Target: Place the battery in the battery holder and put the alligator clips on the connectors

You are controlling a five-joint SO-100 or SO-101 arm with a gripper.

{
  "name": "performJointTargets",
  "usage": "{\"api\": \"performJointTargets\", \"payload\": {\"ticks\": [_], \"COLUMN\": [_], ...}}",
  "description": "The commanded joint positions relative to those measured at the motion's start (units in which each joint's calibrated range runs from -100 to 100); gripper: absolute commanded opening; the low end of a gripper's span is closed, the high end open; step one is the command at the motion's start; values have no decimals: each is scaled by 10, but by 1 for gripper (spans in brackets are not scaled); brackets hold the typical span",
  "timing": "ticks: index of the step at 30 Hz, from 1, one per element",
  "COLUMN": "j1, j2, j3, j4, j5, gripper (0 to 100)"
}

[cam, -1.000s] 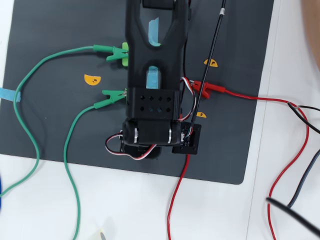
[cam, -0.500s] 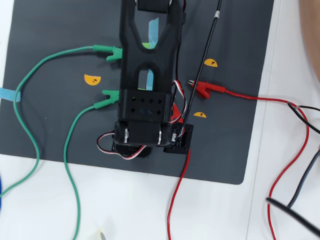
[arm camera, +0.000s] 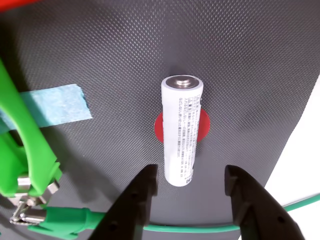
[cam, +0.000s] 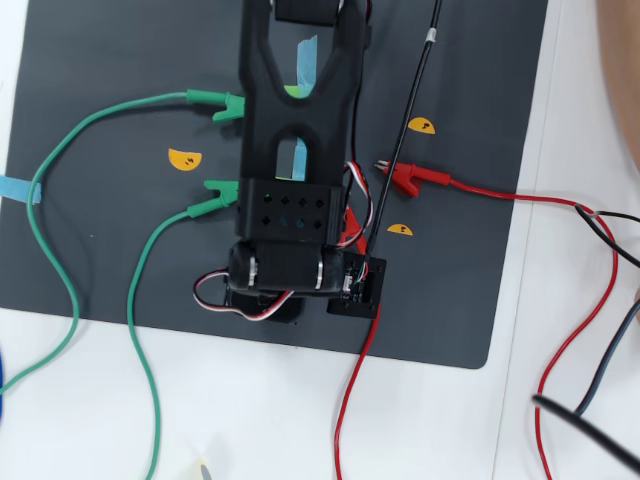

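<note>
The arm (cam: 295, 130) was matte black plastic with oval cutouts, a perforated block, and red, white and black wires looping at its wrist. The end effector (arm camera: 190, 187) had two black tapered fingers.

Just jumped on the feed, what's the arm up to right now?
The open gripper straddles the near end of the white battery, which lies on a red sticker on the dark mat; the fingers are not touching it. In the overhead view, one red alligator clip lies loose beside the arm.
</note>
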Motion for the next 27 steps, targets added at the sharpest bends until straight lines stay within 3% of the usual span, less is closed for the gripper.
{"api": "performJointTargets", "payload": {"ticks": [1, 13, 20, 27], "j1": [5, 4, 5, 5], "j2": [12, 43, 44, 44], "j3": [-17, -23, -22, -21], "j4": [-8, -8, -8, -8], "j5": [-2, -3, -4, -4], "gripper": [17, 16, 1, 1]}}
